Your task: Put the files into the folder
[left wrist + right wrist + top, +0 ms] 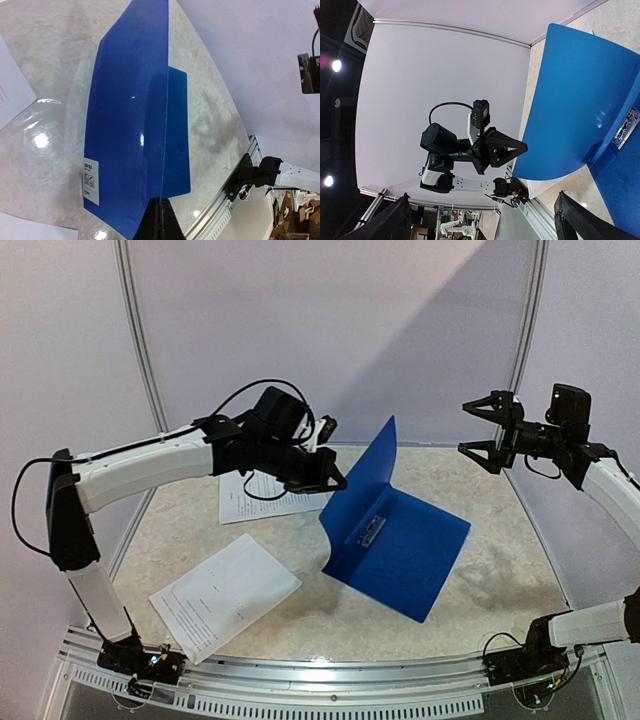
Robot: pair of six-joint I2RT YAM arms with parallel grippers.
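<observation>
Pinching the raised cover's edge, the left gripper holds the folder open near the middle of the table, its back cover lying flat and a metal clip showing at the spine. The right gripper hangs spread wide and empty above the far right edge. One of the files lies by the near left corner; another, half hidden, seems to lie toward the far edge.

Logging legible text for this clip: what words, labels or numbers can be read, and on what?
Nothing is legible.
Label on the folder cover: print too blurred.
Near sheet: text lines too small.
Far sheet: text lines too small.
</observation>
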